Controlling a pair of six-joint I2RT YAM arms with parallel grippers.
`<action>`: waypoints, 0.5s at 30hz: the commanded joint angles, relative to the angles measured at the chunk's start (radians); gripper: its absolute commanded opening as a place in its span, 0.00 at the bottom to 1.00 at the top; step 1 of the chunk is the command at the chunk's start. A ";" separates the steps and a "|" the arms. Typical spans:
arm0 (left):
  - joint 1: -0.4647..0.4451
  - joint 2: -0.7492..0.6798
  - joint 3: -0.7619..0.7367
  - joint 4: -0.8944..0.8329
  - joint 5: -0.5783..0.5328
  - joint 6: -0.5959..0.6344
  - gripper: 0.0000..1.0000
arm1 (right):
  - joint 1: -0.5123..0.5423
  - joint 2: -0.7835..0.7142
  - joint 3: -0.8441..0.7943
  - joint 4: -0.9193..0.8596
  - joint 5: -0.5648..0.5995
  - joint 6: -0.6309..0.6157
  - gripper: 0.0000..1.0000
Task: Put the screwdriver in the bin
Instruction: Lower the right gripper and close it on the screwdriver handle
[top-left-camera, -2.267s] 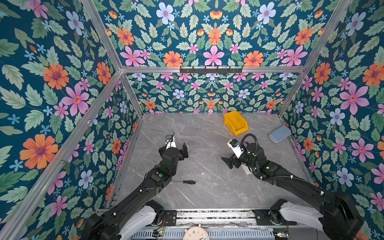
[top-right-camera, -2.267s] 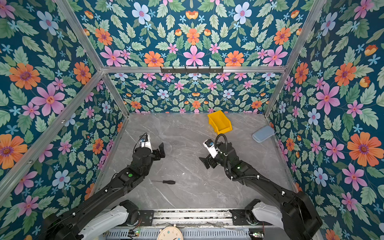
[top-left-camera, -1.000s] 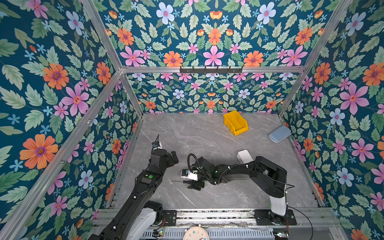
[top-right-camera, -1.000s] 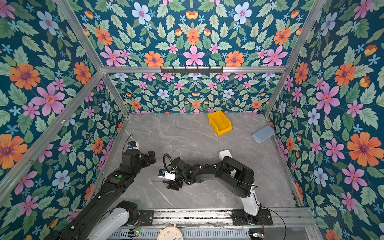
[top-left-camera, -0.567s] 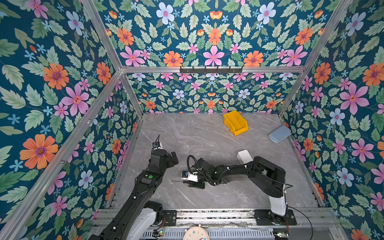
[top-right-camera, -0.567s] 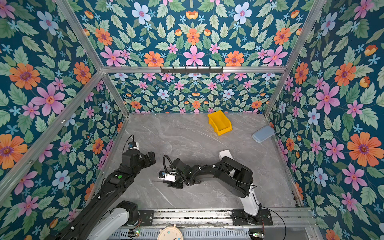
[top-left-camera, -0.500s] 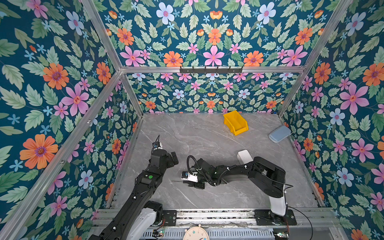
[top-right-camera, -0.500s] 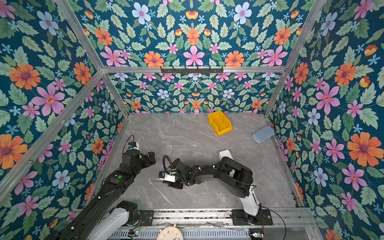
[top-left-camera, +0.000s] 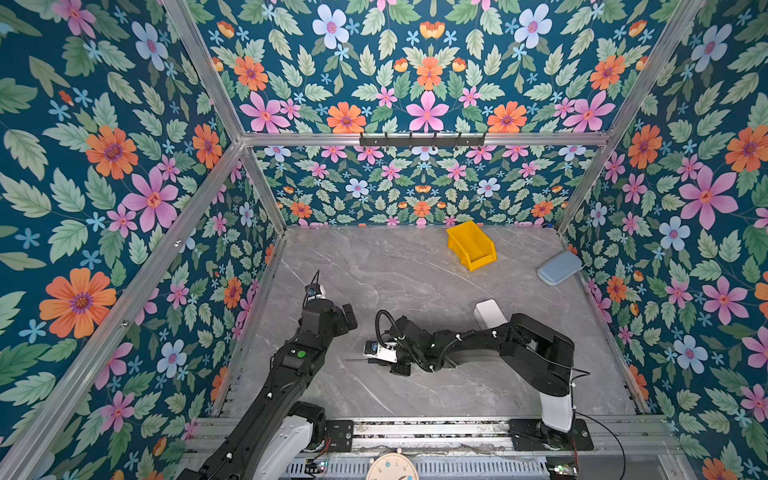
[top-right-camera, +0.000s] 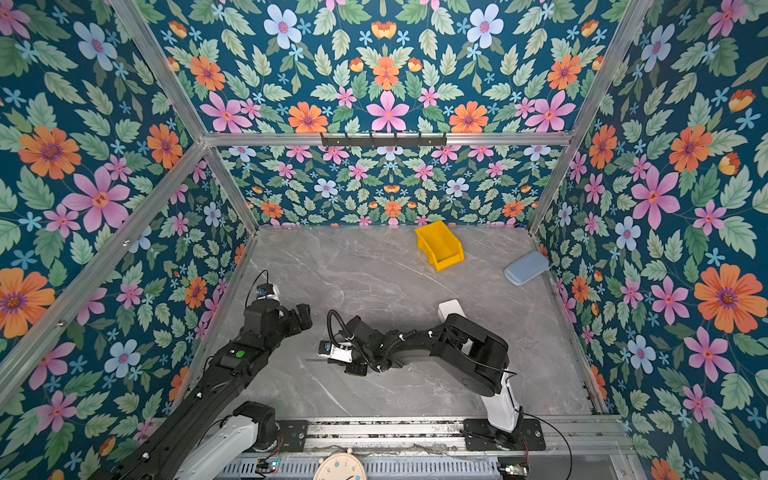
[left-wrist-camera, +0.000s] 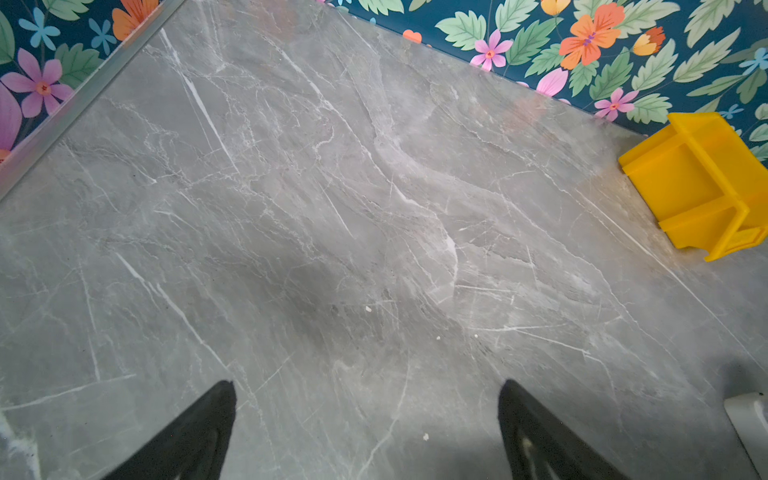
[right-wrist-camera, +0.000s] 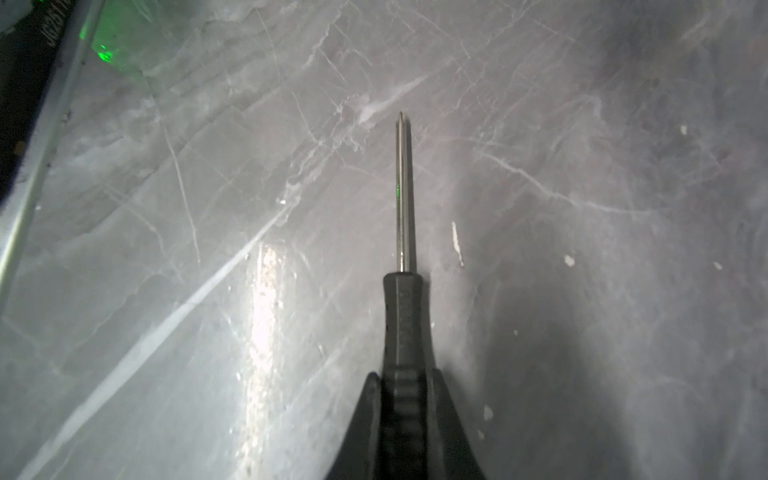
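The screwdriver (right-wrist-camera: 404, 324) has a black handle and a thin metal shaft, and it lies low on the grey marble table. My right gripper (right-wrist-camera: 404, 376) is shut on the handle, one finger on each side, with the shaft pointing straight ahead. In both top views this gripper (top-left-camera: 385, 364) (top-right-camera: 345, 365) reaches across to the front middle, and only the screwdriver shaft (top-left-camera: 354, 360) (top-right-camera: 314, 360) sticks out to the left. The yellow bin (top-left-camera: 471, 245) (top-right-camera: 439, 245) (left-wrist-camera: 702, 187) stands at the far back, right of centre. My left gripper (left-wrist-camera: 365, 384) (top-left-camera: 348, 320) hangs open over bare table, holding nothing.
A white box (top-left-camera: 489, 313) (top-right-camera: 451, 309) (left-wrist-camera: 748, 419) lies behind the right arm's elbow. A grey-blue pad (top-left-camera: 559, 268) (top-right-camera: 525, 268) rests against the right wall. Flowered walls close in the table on the left, back and right sides.
My right gripper has closed its fingers on the screwdriver handle. Before that, the right arm reached over from mid-right to the front middle, and the left arm drew back to the left.
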 joint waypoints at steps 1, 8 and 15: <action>0.002 -0.008 0.007 0.021 0.001 0.020 1.00 | 0.000 -0.018 -0.004 -0.003 0.005 0.015 0.00; 0.001 -0.018 0.008 0.023 -0.001 0.027 1.00 | -0.015 -0.056 -0.041 0.055 0.011 0.071 0.00; 0.000 -0.017 0.006 0.080 0.023 0.075 1.00 | -0.077 -0.117 -0.104 0.118 0.023 0.143 0.00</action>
